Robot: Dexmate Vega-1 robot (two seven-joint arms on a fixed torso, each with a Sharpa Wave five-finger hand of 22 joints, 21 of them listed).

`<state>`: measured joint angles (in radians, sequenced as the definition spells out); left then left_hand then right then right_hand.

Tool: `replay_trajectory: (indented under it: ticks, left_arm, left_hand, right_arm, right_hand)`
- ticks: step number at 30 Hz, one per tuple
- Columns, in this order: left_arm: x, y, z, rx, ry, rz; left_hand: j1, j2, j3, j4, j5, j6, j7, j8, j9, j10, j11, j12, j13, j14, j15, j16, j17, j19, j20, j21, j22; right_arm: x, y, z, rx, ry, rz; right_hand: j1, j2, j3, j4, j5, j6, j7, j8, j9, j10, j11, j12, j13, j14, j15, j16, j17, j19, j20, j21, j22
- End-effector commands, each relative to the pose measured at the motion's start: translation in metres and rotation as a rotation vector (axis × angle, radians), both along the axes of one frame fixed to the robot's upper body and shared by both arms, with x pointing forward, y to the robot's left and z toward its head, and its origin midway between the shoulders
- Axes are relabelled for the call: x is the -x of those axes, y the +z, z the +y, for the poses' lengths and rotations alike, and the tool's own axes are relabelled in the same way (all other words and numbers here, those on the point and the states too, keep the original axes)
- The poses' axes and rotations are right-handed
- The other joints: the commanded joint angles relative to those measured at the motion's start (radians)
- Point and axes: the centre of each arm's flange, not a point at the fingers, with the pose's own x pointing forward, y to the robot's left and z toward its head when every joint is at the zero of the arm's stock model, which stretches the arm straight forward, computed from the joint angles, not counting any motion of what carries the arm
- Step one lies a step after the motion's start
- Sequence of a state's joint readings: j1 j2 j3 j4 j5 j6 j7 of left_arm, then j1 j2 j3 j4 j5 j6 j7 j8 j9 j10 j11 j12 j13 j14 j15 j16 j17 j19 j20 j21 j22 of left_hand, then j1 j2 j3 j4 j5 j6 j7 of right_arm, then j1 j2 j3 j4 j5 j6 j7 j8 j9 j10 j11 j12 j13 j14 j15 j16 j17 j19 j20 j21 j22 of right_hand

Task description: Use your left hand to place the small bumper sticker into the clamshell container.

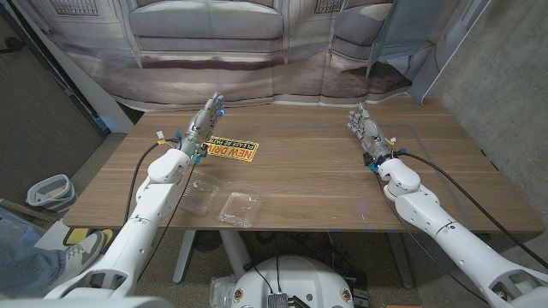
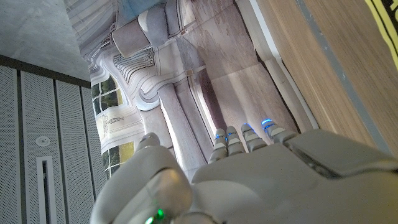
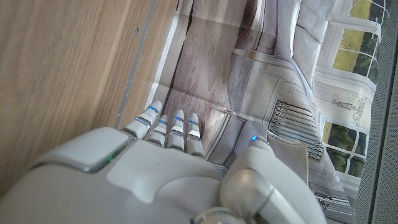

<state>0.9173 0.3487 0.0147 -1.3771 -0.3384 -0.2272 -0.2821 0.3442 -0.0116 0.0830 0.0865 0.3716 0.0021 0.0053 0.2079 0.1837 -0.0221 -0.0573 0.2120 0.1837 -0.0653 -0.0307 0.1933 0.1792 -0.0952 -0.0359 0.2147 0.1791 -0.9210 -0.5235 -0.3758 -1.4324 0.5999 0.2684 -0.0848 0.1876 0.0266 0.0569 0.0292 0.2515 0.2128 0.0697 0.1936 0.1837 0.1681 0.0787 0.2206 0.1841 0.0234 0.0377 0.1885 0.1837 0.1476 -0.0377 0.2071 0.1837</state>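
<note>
Sticker (image 1: 231,151) lies on the tabletop (image 1: 325,184), ungrasped, just beside the left hand (image 1: 204,125), whose fingers are extended, holding nothing. Clamshell container (image 1: 224,205) sits open nearer the robot; pickup and placing remain.

Both arms wear smooth white rounded shells, with black cables looping beside each forearm. The left hand (image 1: 204,127) and right hand (image 1: 366,128) are pale grey, with small blue lights glowing on their fingers (image 2: 266,125).
</note>
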Motion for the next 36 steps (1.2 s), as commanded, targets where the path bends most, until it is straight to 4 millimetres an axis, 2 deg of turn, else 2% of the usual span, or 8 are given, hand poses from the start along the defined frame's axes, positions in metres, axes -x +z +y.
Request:
replay_trajectory:
  ticks: [1, 11, 14, 36]
  left_arm:
    - [0.003, -0.001, 0.007, -0.03, 0.02, -0.01]
    - [0.008, 0.003, 0.008, -0.098, 0.09, -0.041]
    - [0.019, 0.009, 0.006, -0.206, 0.222, -0.07]
    - [0.029, 0.003, 0.019, -0.2, 0.242, -0.069]
  left_hand:
    - [0.012, -0.002, 0.0, -0.002, 0.008, 0.01, -0.001, 0.008, 0.003, 0.007, -0.003, 0.008, 0.003, 0.008, 0.006, 0.009, 0.003, 0.005, -0.043, 0.007, 0.001]
    - [0.02, -0.003, -0.001, -0.007, 0.01, 0.018, -0.004, 0.009, 0.003, 0.015, -0.006, 0.009, 0.003, 0.014, 0.004, 0.008, 0.003, 0.016, -0.043, 0.009, 0.001]
    - [0.023, -0.003, -0.001, -0.009, 0.011, 0.018, -0.005, 0.008, 0.003, 0.016, -0.007, 0.008, 0.003, 0.015, 0.004, 0.008, 0.003, 0.018, -0.044, 0.008, 0.001]
    - [0.044, -0.006, -0.003, -0.021, 0.018, 0.024, -0.013, 0.006, 0.003, 0.022, -0.018, 0.005, 0.004, 0.02, -0.006, 0.004, 0.003, 0.017, -0.046, 0.002, 0.0]
  right_arm:
    - [-0.001, -0.002, 0.007, -0.001, 0.0, 0.0]
    - [-0.001, -0.003, 0.006, -0.009, -0.003, 0.002]
    - [0.0, -0.002, 0.005, -0.012, -0.006, 0.0]
    - [0.0, -0.001, 0.005, -0.006, -0.006, 0.002]
  right_hand:
    - [0.005, 0.005, 0.003, -0.006, -0.002, 0.011, -0.004, 0.01, 0.005, 0.01, 0.001, 0.005, 0.001, 0.008, 0.001, 0.007, 0.003, 0.006, -0.014, 0.001, 0.002]
    - [0.007, 0.006, 0.003, -0.008, -0.003, 0.013, -0.006, 0.01, 0.005, 0.011, 0.002, 0.004, 0.001, 0.009, 0.001, 0.006, 0.003, 0.007, -0.014, 0.001, 0.002]
    - [0.007, 0.007, 0.003, -0.008, -0.003, 0.013, -0.006, 0.01, 0.005, 0.011, 0.002, 0.004, 0.001, 0.009, 0.001, 0.005, 0.003, 0.006, -0.014, 0.001, 0.002]
    - [0.009, 0.009, 0.003, -0.01, -0.005, 0.013, -0.008, 0.008, 0.005, 0.014, 0.002, 0.004, 0.001, 0.01, 0.002, 0.004, 0.003, 0.006, -0.012, 0.0, 0.002]
